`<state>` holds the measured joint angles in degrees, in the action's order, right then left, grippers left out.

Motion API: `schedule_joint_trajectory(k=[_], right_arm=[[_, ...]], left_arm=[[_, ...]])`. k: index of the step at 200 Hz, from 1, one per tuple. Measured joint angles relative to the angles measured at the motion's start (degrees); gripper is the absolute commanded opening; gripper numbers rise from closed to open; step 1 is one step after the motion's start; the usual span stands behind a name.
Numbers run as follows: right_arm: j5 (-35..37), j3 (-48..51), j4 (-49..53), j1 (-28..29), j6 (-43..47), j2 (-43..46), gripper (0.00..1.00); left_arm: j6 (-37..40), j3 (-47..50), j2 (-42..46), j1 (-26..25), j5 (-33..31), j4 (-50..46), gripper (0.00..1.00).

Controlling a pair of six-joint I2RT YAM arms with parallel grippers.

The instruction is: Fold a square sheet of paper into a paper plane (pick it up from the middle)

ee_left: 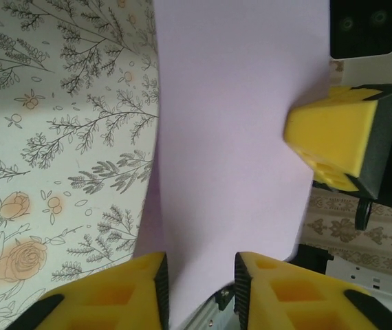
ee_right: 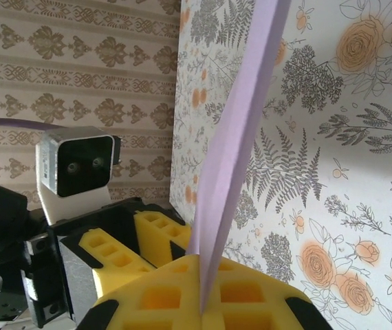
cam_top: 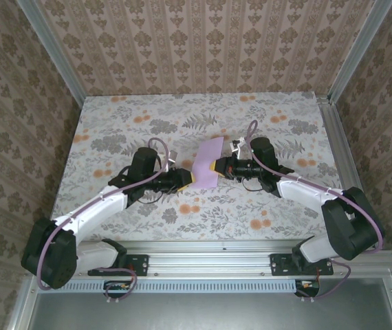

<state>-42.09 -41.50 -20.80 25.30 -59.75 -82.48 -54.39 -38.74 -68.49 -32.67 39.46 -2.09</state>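
At the middle of the floral surface (cam_top: 278,206), the right gripper (ee_right: 203,275) is clamped tight on one edge of the folded lilac sheet of paper (cam_top: 207,162). Opposite it, the left gripper (ee_left: 201,268) has its fingers narrowly parted, and the sheet's face shows between them. The sheet slants away toward the far side.

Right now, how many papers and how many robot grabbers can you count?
Thin pale lilac sheet of paper: 1
Black robot grippers with yellow foam fingers: 2 (left gripper, right gripper)
Total: 3
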Motion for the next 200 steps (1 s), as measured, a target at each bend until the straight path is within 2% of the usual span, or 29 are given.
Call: schedule_joint_trajectory(k=[58,74,134,200], right_arm=[[-0.02,0.02,0.15,0.02,1.03,-0.81,0.00],[-0.02,0.02,0.13,0.02,1.03,-0.87,0.03],[-0.68,-0.04,0.04,-0.04,1.64,-3.76,0.21],[-1.29,-2.91,-1.11,-0.68,2.67,-11.65,0.23]], left_arm=[[0.44,-1.66,-0.02,0.13,0.07,-1.29,0.06],[0.70,-1.66,-0.02,0.13,0.07,-1.57,0.00],[4.96,-3.06,-0.79,0.13,0.00,-6.91,0.00],[10.47,-3.41,-2.03,-0.37,-0.55,-15.39,0.00]])
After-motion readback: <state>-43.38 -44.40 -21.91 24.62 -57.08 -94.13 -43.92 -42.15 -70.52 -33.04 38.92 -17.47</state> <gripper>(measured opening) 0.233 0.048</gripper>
